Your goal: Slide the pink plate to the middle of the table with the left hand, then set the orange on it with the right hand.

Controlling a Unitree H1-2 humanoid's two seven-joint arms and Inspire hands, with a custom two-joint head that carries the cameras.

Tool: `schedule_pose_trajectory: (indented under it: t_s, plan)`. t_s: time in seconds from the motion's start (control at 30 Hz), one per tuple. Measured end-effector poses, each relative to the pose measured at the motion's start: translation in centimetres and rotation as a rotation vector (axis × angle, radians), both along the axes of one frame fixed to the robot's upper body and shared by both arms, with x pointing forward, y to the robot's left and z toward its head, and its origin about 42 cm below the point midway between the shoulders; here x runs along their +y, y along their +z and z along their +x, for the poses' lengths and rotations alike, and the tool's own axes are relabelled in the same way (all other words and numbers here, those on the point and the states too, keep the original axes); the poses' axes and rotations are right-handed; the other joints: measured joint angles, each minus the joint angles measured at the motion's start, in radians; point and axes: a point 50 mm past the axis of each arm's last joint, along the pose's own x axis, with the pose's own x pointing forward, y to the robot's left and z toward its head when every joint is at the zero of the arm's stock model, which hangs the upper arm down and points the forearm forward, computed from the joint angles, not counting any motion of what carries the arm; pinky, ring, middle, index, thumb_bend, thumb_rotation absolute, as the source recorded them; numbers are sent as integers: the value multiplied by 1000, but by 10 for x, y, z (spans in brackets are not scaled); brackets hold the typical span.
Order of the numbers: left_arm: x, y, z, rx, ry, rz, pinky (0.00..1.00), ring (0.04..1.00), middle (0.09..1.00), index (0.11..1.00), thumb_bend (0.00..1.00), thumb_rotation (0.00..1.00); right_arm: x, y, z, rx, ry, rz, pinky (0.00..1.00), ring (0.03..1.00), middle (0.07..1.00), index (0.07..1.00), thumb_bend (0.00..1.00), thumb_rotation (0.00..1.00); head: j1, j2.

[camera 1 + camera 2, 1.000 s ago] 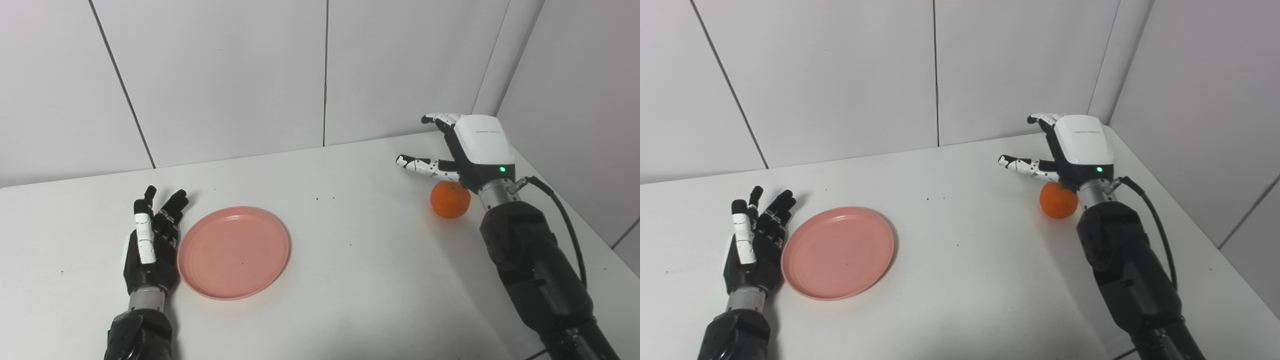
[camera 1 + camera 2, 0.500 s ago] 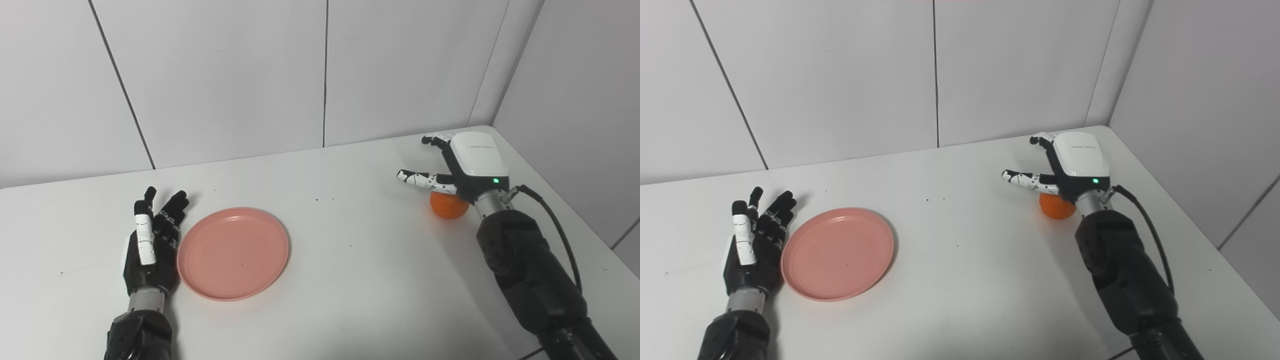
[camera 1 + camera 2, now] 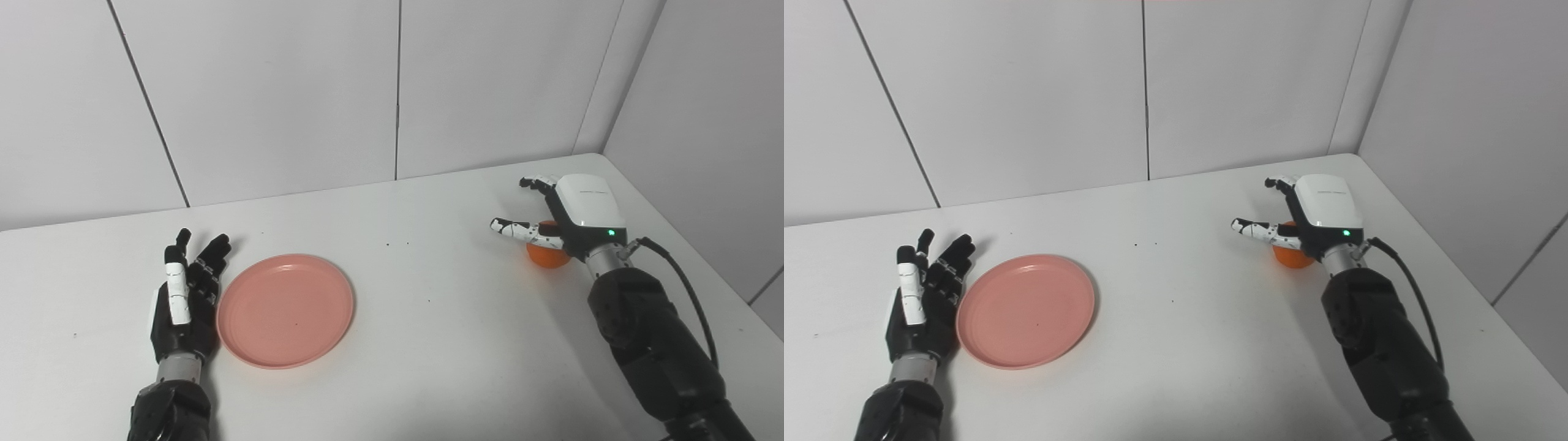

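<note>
The white desk (image 3: 429, 343) fills the lower part of both views, set into a corner of grey wall panels (image 3: 275, 92). The right arm (image 3: 655, 343) is cut off at the bottom edge. The pink plate (image 3: 285, 310) lies left of the desk's middle, where it lay a second ago, with the left robot hand (image 3: 184, 300) just beside its left rim, palm facing right, fingers spread and holding nothing, also unmoved. The right robot hand (image 3: 572, 214) has come down since the earlier frames and now sits low over the orange (image 3: 547, 257), which rests on the desk near the right wall; its fingers are apart and not closed on the fruit, whether they touch it is unclear. The hand hides most of the orange. Faint lettering on its white back cover is too small to read.
</note>
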Motion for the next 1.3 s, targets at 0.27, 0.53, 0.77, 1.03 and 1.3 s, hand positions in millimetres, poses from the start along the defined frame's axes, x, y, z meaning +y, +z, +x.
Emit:
schedule_pose_trajectory:
  t_s: [0.27,0.53,0.77,1.03,1.3]
  plan:
    - [0,0,-1,-1,1,-2,963,842,762,978,886,801,-4,-8,-5,27,-8,-7,720,742,752,738,871,1000,5,6]
    - [0,0,-2,-2,1,-1,957,834,751,965,887,801,-8,-20,-4,71,-21,-9,737,747,756,739,865,1000,11,8]
    - [0,0,-3,-3,0,0,961,833,762,971,886,804,-11,-30,-3,107,-32,-13,728,730,745,732,865,1000,12,9]
    - [0,0,-3,-3,0,0,949,829,759,973,879,809,-16,-33,0,125,-42,-22,729,733,749,740,843,1000,12,9]
    - [-1,0,-5,-5,-4,5,929,824,765,970,888,804,-20,-41,7,159,-56,-48,742,734,756,746,824,1000,21,15]
